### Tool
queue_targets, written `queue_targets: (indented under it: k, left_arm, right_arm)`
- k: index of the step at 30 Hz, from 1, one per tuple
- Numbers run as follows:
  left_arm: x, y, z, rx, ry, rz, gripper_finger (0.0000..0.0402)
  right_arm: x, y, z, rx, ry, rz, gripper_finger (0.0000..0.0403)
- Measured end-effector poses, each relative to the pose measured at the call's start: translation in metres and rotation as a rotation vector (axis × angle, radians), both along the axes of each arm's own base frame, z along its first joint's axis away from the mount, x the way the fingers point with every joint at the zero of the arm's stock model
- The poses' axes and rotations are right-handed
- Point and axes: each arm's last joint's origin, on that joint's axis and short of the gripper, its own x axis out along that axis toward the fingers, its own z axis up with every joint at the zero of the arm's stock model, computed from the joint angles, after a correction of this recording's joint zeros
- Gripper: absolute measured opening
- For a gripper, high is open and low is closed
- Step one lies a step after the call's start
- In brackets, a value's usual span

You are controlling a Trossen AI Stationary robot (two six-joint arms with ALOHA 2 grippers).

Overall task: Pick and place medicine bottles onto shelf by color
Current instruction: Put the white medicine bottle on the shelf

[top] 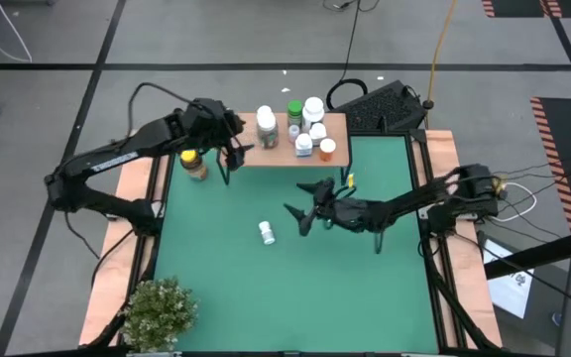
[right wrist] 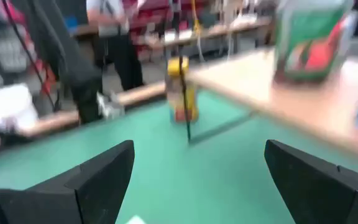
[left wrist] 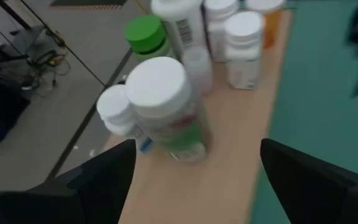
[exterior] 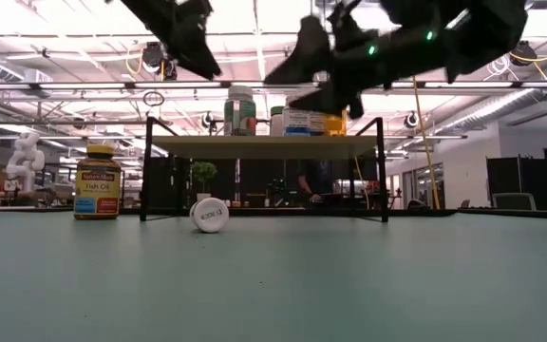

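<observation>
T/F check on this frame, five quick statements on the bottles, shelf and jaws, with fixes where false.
1. A small white plastic pill bottle lies on its side on the green mat. True.
2. The large amber yellow-capped bottle stands on the light-wood shelf. False: it stands on the mat beside the shelf's left end.
3. The left gripper has its jaws open and holds nothing. True.
4. The right gripper is clamped on a bottle. False: its jaws are open and empty, above the mat.
5. The green-capped bottle is on the shelf. True.
</observation>
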Motion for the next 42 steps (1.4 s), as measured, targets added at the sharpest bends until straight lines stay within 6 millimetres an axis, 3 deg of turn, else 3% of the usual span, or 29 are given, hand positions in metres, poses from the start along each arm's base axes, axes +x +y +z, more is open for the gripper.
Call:
queue_targets:
  k: [3,9,14,19,25,34,42]
  left_arm:
    - [-0.015,-0.018,0.01,-0.05,-0.02,0.002,0.0341]
    - [-0.036,-0.056,0.012,-0.137,-0.023,-0.056,0.0303]
    - [-0.046,-0.084,-0.02,-0.166,-0.05,-0.151,0.0262]
    - [-0.056,-0.101,-0.066,-0.185,-0.089,-0.219,0.0231]
    - [-0.058,-0.106,-0.096,-0.061,-0.135,-0.299,0.0215]
    - [-0.056,-0.104,-0.099,-0.01,-0.179,-0.279,0.0214]
    - [-0.059,-0.105,-0.106,-0.06,-0.112,-0.25,0.0214]
  right_arm:
    - [0.016,0.0,-0.005,0.09,0.068,0.027,0.0354]
    - [0.056,0.003,0.011,0.28,0.255,0.008,0.0353]
    - [0.091,0.025,0.009,0.361,0.319,0.053,0.0342]
    - [0.113,0.037,-0.014,0.421,0.369,0.028,0.0339]
    - [0.116,0.033,-0.047,0.506,0.474,-0.076,0.0338]
    - [0.116,0.032,-0.063,0.483,0.581,-0.007,0.0331]
    - [0.114,0.029,-0.064,0.436,0.627,0.02,0.0235]
